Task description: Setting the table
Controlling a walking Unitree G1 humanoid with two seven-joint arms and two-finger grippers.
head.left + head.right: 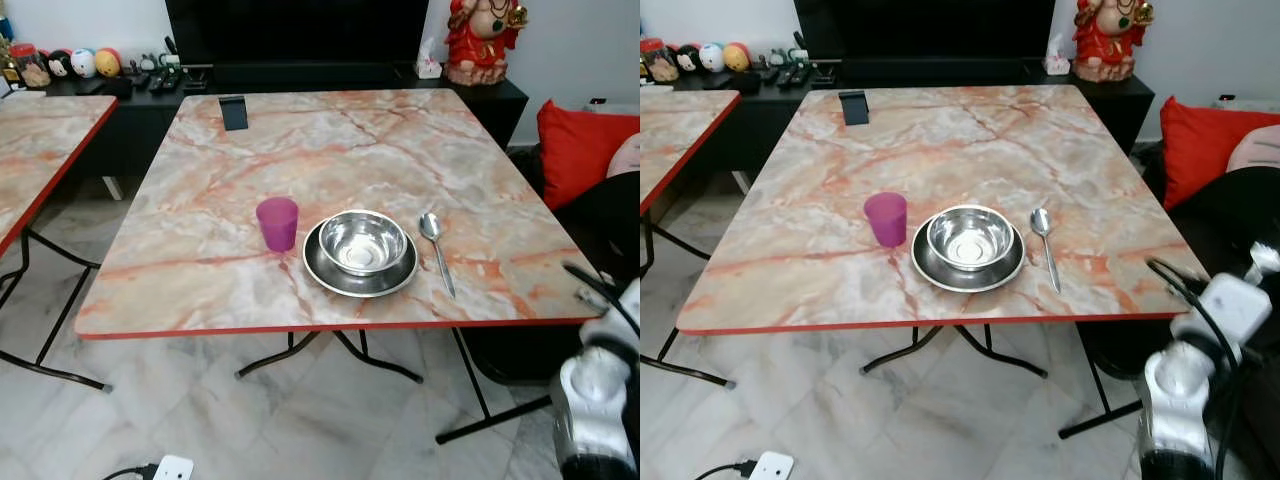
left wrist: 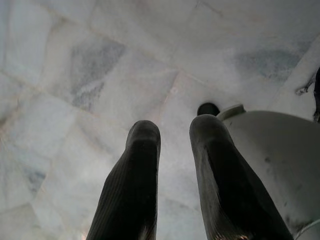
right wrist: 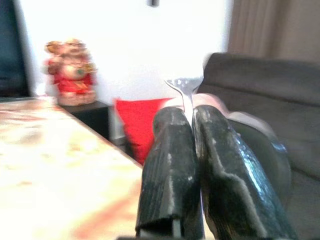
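On the marble table (image 1: 250, 190) a purple cup (image 1: 277, 222) stands just left of a steel bowl (image 1: 362, 240) that rests in a steel plate (image 1: 345, 277). Right of the plate lies a spoon (image 1: 436, 250). My right arm (image 1: 598, 400) is low beside the table's near right corner. In the right wrist view my right gripper (image 3: 192, 117) is shut on a thin silver utensil (image 3: 184, 86) whose head looks like a fork and sticks up past the fingertips. My left gripper (image 2: 175, 130) hangs open over the floor, holding nothing.
A small black stand (image 1: 233, 112) sits at the table's far left. A second marble table (image 1: 40, 150) is on the left and a black cabinet (image 1: 300, 75) behind. A red cushion (image 1: 585, 150) on a dark sofa is at the right. A power strip (image 1: 170, 468) lies on the floor.
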